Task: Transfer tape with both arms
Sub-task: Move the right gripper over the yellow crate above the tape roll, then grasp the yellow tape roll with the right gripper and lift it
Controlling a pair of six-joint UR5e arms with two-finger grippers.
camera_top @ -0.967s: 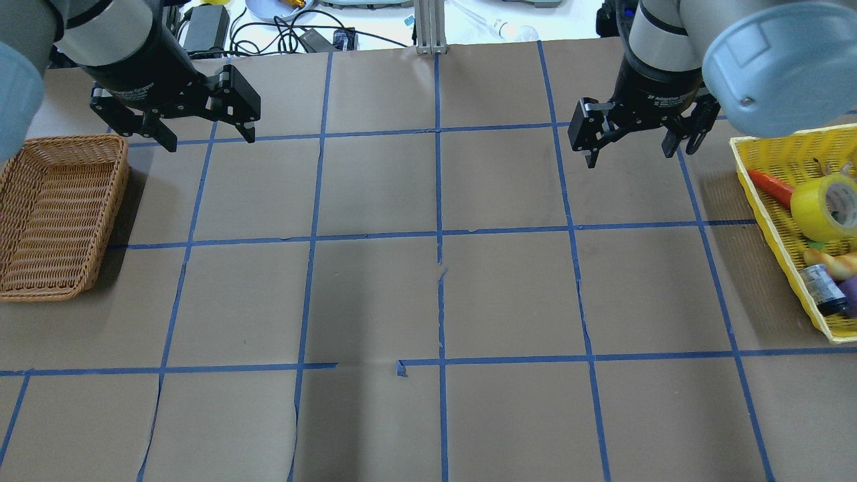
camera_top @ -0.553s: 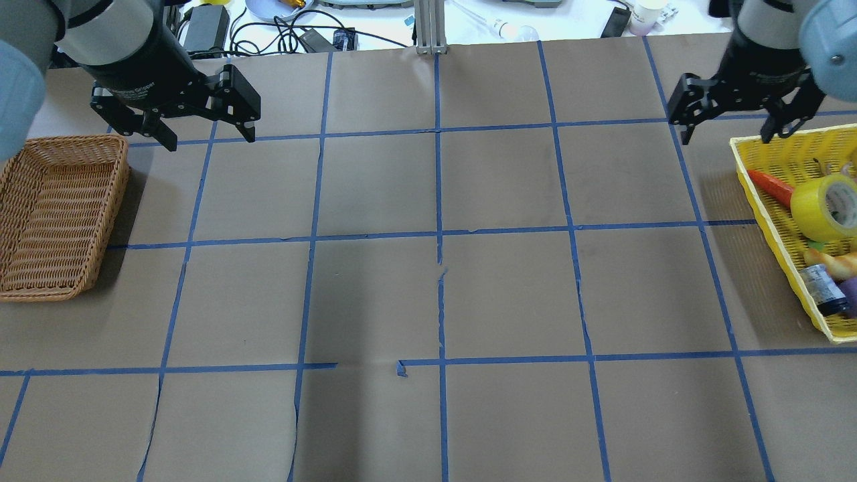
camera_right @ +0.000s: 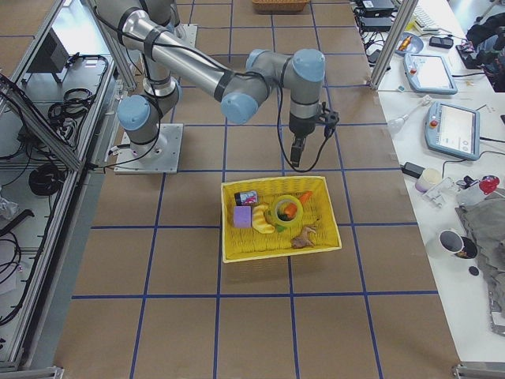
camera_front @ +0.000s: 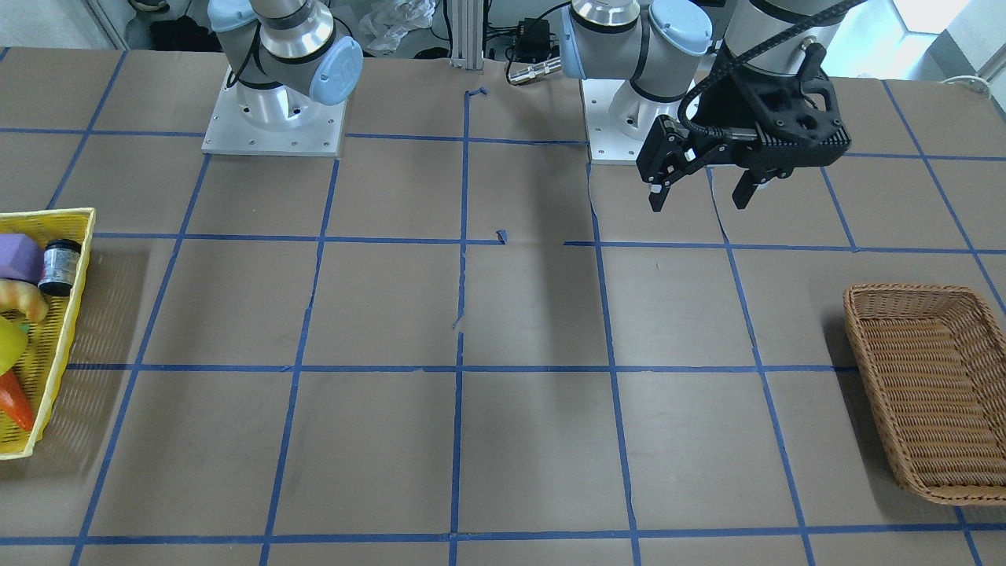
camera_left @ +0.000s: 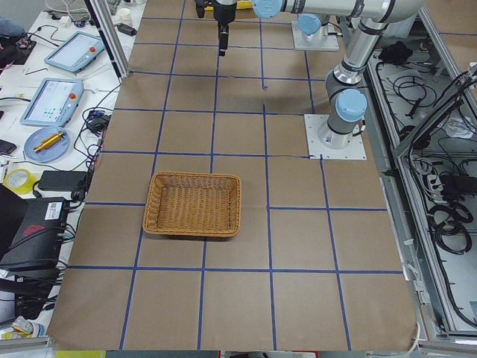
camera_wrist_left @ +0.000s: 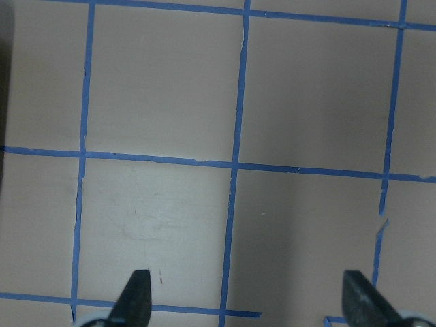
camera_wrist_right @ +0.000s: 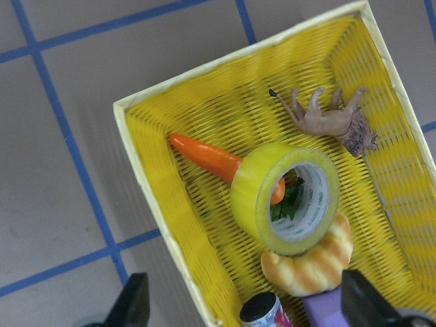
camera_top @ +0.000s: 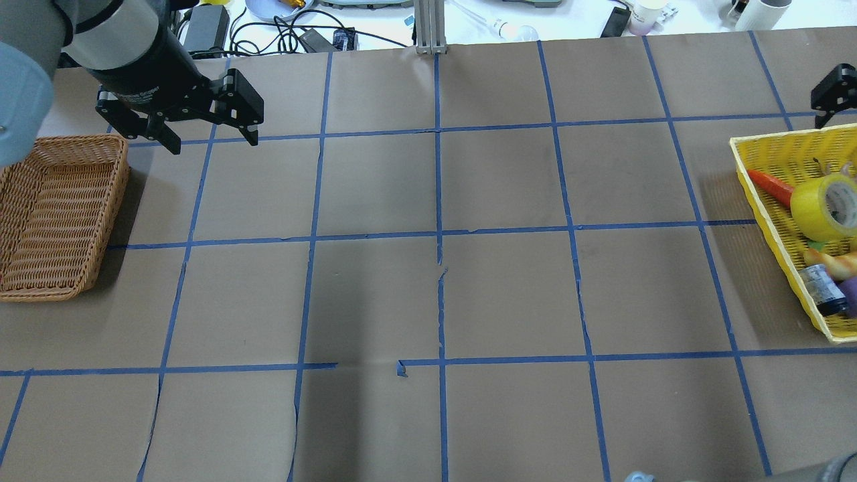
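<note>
One tape (camera_wrist_right: 246, 192) leans on the carrot (camera_wrist_right: 204, 155), hole facing obliquely upward.

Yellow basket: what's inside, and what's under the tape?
Tape rests over a carrot, its greens showing through the core, against a bread roll. Toy lion, jar, purple block nearby. Anything beneath is hidden.

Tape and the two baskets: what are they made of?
Tape: glossy yellow plastic film, it seems, wound on a pale core with green print, likely cardboard. Yellow basket: looks like moulded plastic, with an even mesh and a smooth shine. Brown basket: woven wicker or rattan by its look, matt tan strands plaited in rows.
</note>
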